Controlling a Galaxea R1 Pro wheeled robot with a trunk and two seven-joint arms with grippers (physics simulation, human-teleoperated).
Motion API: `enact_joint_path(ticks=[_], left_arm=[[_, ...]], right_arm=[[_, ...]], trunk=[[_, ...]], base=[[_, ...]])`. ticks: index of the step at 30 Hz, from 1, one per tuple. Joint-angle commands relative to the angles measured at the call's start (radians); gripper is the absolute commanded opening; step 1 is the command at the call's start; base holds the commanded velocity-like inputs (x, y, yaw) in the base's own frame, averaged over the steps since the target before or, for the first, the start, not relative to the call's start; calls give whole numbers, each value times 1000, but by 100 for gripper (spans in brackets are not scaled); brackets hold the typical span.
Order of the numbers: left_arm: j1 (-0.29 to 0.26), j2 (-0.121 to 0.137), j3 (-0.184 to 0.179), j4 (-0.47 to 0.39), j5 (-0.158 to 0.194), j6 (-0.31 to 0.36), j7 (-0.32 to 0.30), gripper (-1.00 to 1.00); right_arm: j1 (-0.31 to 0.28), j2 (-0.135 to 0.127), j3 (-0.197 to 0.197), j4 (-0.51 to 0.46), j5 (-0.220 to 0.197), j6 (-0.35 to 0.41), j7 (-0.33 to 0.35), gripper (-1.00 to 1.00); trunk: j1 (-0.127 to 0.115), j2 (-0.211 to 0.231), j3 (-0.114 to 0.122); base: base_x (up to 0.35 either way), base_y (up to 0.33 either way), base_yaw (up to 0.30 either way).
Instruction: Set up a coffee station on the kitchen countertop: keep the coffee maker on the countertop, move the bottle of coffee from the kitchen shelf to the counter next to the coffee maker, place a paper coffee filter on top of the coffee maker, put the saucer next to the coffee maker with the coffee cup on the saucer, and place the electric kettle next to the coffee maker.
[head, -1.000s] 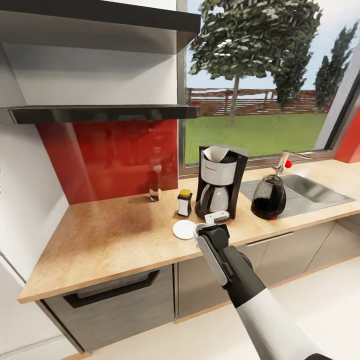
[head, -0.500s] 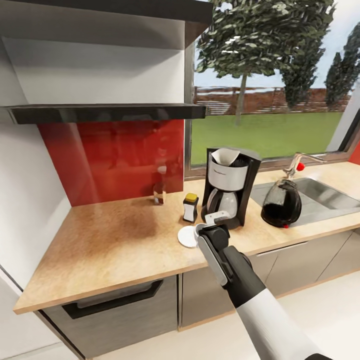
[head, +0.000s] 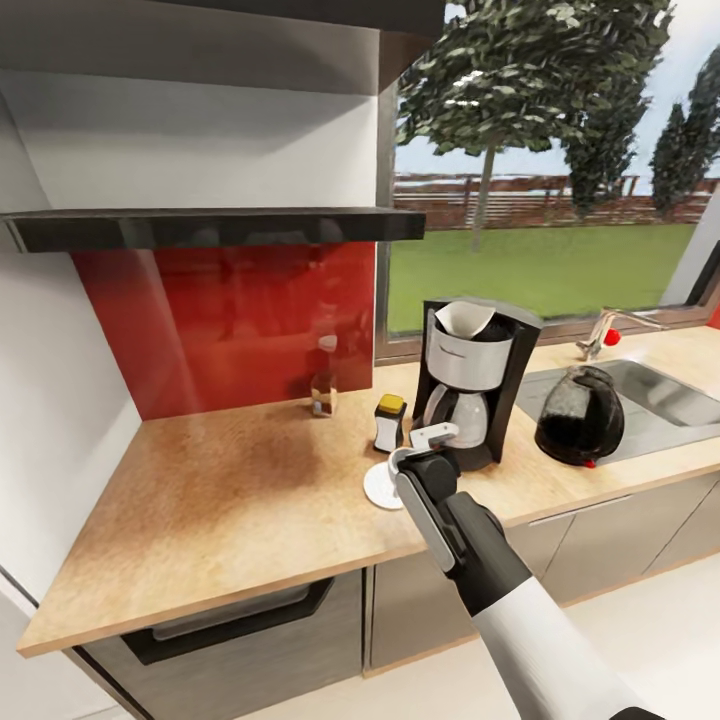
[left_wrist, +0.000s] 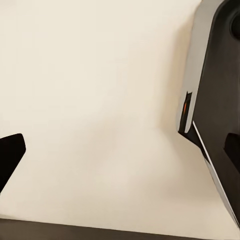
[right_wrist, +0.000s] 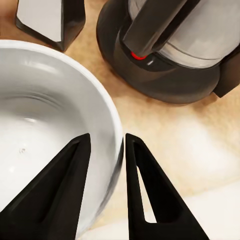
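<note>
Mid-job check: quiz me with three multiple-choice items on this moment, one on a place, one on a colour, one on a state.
1. Where does the electric kettle stand?
A) on the wall shelf
B) on the kitchen countertop by the sink
C) on the floor

2. What colour is the lid of the bottle of coffee?
A) red
B) white
C) yellow

3. What is the right end effector doing?
A) hanging empty
B) gripping the coffee cup by its wall
C) holding a paper filter

Answers:
1 B: the head view has it on the counter, on the sink side of the coffee maker.
2 C: a yellow cap tops the dark jar.
3 B: the right wrist view shows one finger inside the white rim and one outside.
</note>
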Motion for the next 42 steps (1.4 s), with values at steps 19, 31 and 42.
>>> enact_joint_path(ticks=[19,31,42], left_arm=[[-1,1,7,2,-9,-5,5,100],[-1,0,8,4,-9,-5,5,100],[-1,0,7,4,-10,-5,5,100]], right_arm=[[-1,-2,1,56,-11,1,-9,-100],[-1,-2,1,126,-15,0,-7,-100],[-1,-2,1,136,-17,0,-6,-100]], trunk=[[1,-2,-2],[1,-2,-2],[1,-2,-2]], base=[[87,16,0],[1,0,0],[49,23,0]])
